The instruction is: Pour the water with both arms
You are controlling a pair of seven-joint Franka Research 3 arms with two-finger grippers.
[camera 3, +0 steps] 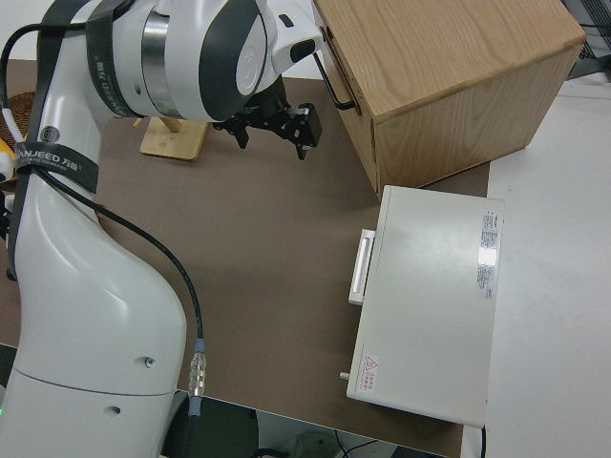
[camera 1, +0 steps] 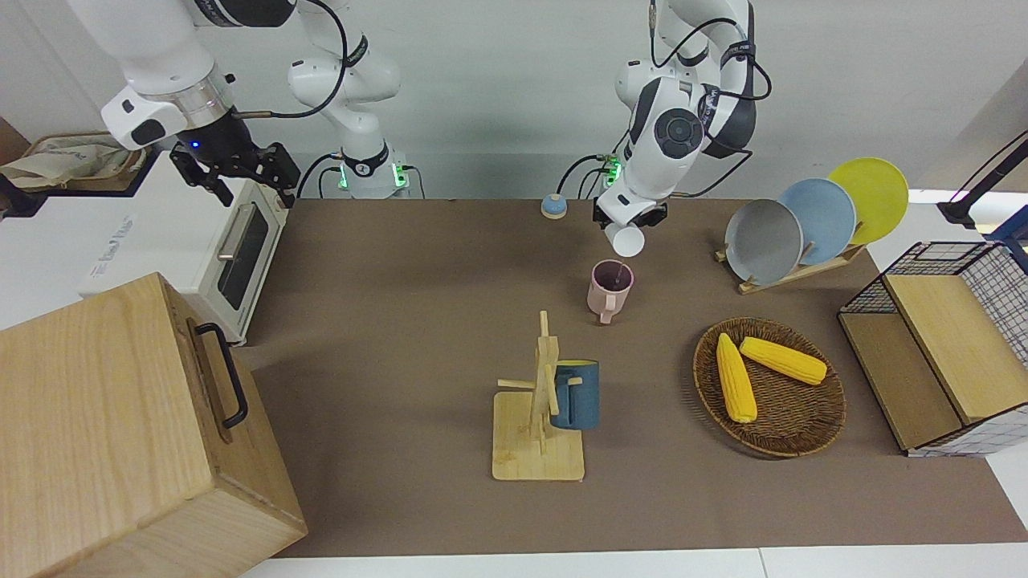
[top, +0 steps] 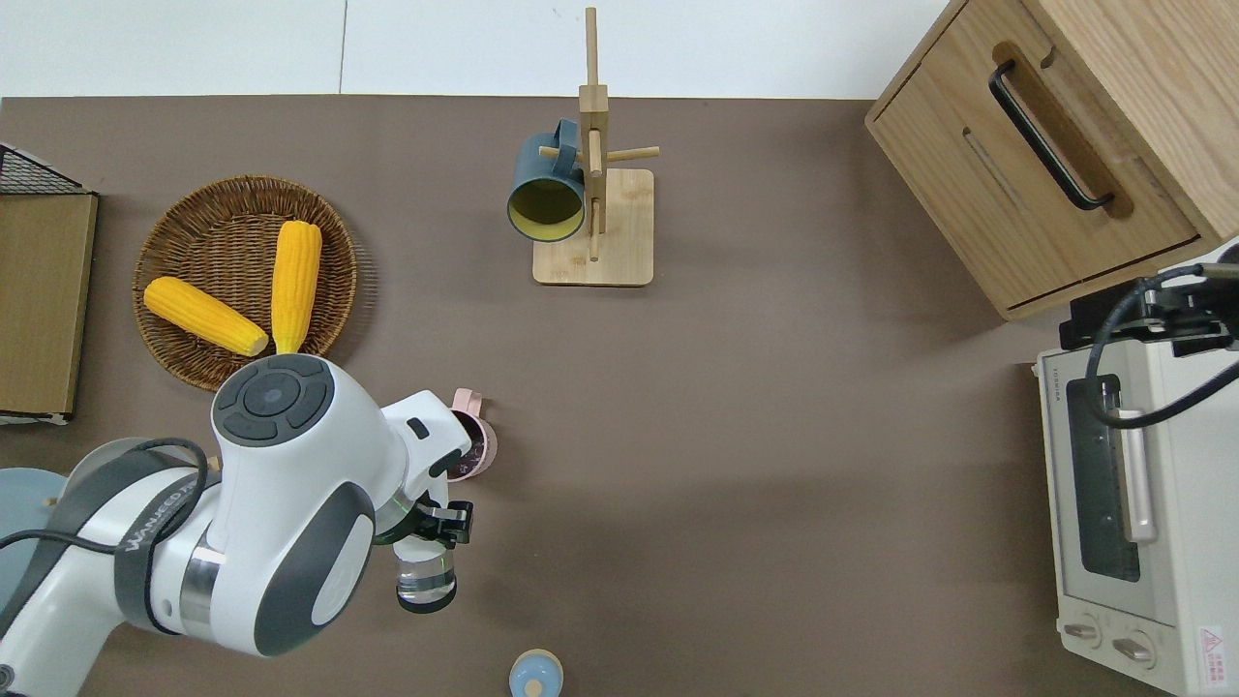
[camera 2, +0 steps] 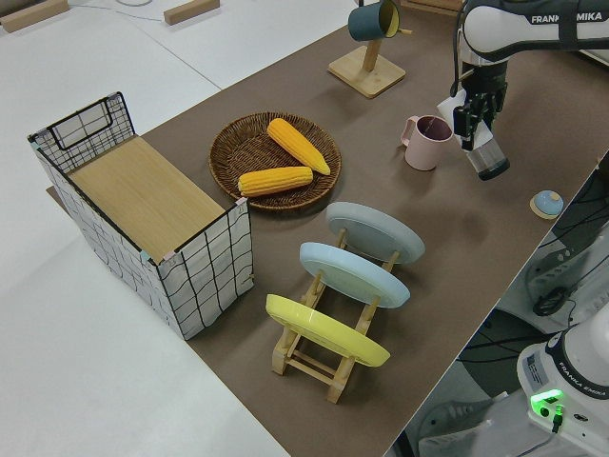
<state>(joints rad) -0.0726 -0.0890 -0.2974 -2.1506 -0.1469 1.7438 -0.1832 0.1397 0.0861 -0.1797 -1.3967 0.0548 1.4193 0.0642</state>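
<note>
My left gripper is shut on a clear bottle and holds it tilted. The bottle's white mouth hangs over the rim of a pink mug on the brown mat. A thin stream shows inside the mug. The mug is half hidden under the left arm in the overhead view. The left side view shows the gripper, bottle and mug. My right gripper is open and empty, near the end of the toaster oven that lies farthest from the robots; it also shows in the right side view.
A blue lid lies near the left arm's base. A wooden mug rack carries a blue mug. A wicker basket holds two corn cobs. A plate rack, a wire crate and a wooden cabinet stand around.
</note>
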